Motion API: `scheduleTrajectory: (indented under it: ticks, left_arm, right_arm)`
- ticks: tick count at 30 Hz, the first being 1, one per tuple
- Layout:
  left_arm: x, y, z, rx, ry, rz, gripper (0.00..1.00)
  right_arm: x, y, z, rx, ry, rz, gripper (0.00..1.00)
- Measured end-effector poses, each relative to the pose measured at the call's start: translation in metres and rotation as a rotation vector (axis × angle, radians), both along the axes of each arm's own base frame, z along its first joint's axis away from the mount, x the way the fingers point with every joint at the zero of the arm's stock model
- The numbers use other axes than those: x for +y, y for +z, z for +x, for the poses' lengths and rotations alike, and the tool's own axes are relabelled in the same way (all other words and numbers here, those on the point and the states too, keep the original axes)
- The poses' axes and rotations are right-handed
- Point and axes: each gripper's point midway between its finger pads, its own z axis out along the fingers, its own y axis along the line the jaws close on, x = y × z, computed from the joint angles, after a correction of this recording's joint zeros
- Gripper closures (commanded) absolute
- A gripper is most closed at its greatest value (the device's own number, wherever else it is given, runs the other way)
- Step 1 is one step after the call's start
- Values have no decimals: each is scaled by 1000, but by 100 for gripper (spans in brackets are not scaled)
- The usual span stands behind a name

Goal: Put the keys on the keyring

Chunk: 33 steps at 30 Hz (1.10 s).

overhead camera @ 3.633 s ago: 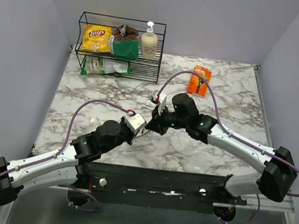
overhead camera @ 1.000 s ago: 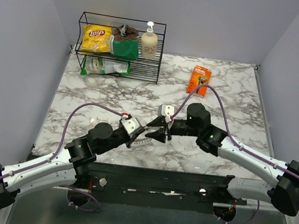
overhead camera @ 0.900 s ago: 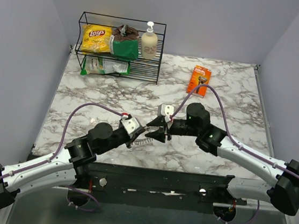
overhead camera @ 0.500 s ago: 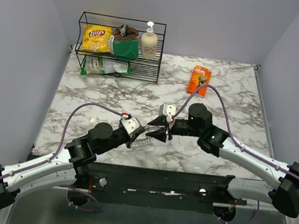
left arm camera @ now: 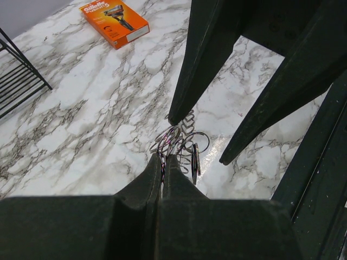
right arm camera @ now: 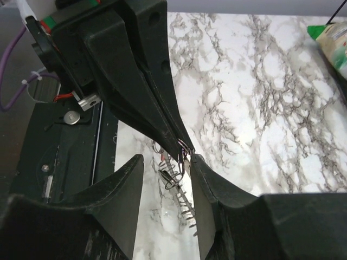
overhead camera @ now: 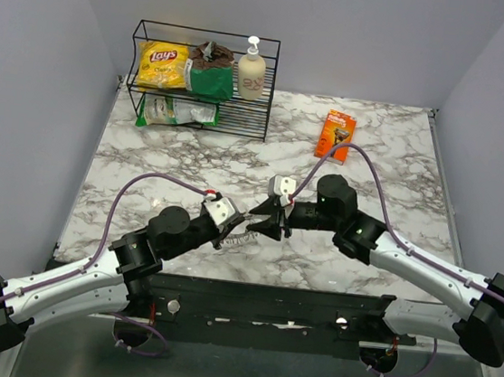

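A black wire rack (overhead camera: 244,117) stands at the far left of a marble table (overhead camera: 391,168). Its upper shelf holds a yellow chip bag (overhead camera: 161,64), a green bag (overhead camera: 210,73) and a pump bottle (overhead camera: 251,72) side by side. A green-and-white packet (overhead camera: 177,111) lies on the shelf below. An orange box (overhead camera: 335,135) lies well to the right of the rack.

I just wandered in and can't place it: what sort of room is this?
Probably a robot test booth rather than a home: the left arm and right arm are bolted at the edge of a marble-patterned table, plain walls close it in, and a wire rack holds a chip bag.
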Motion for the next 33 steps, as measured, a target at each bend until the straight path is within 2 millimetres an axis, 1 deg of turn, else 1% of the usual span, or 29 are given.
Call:
scheduleTrajectory:
  ticks: [3,14,18,26,33]
  left_arm:
    - [1,-2,0,5,0,7,100]
    - [1,-4,-1,10,0,15,100]
    - [1,-4,-1,9,0,13,100]
    - [1,-4,-1,9,0,13,100]
    - [1,-4,-1,9,0,14,100]
  right_arm:
    - [1,-8,1,17,0,-21,53]
    - [1,-11,1,21,-1,-27,53]
    - [1,-9,1,17,-3,-22,52]
    - [-2,3,-2,8,-5,3,52]
    - [-2,4,-4,12,6,7,53]
